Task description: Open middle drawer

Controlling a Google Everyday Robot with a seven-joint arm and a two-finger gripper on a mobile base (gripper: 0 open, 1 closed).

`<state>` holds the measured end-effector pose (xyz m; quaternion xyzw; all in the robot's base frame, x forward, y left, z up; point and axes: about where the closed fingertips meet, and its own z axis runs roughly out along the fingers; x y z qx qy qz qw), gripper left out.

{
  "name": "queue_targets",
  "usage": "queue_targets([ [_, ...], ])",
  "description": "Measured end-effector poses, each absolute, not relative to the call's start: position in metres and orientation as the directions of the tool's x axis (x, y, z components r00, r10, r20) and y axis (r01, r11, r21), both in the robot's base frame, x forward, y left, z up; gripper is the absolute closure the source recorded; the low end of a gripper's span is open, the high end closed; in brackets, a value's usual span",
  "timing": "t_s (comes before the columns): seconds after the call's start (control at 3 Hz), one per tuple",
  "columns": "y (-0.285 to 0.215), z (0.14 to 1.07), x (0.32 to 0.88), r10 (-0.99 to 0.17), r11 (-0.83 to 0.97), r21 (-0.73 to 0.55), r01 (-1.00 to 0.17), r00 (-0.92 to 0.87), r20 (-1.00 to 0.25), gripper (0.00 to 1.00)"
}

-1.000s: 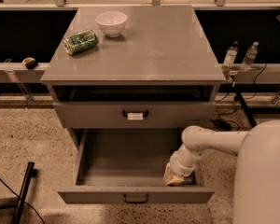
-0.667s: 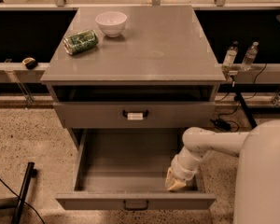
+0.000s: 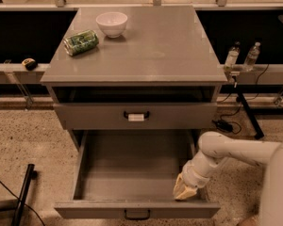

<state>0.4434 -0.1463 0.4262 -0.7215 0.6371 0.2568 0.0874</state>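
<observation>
The middle drawer [image 3: 132, 173] is pulled well out of the grey cabinet [image 3: 146, 46]. Its grey box interior shows and holds nothing but my gripper. Its small plain black loop handle [image 3: 137, 214] sits on the front panel at the bottom edge of the camera view. My gripper [image 3: 185, 191] reaches down from the white arm [image 3: 226, 152] on the right. It sits inside the drawer at the front right corner, against the inner side of the front panel.
The drawer with the white-tagged black handle [image 3: 136, 115] sits above, nearly shut. A white bowl [image 3: 112, 23] and a green can [image 3: 81, 42] on its side rest on the cabinet top. Two bottles [image 3: 240, 55] stand at the right; a black pole [image 3: 23, 192] lies on the floor at left.
The middle drawer has slid further out toward the camera. My gripper has moved the same way with it, staying at the front right corner.
</observation>
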Motion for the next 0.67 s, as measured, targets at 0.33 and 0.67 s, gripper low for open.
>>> queue_targets([
  [0.33,-0.168,0.472,0.445,-0.814,-0.041,0.055,-0.998,0.002,-0.58,0.58],
  [0.67,-0.19,0.507,0.447,-0.768,0.069,-0.041,-0.997,-0.027,-0.639,0.36],
])
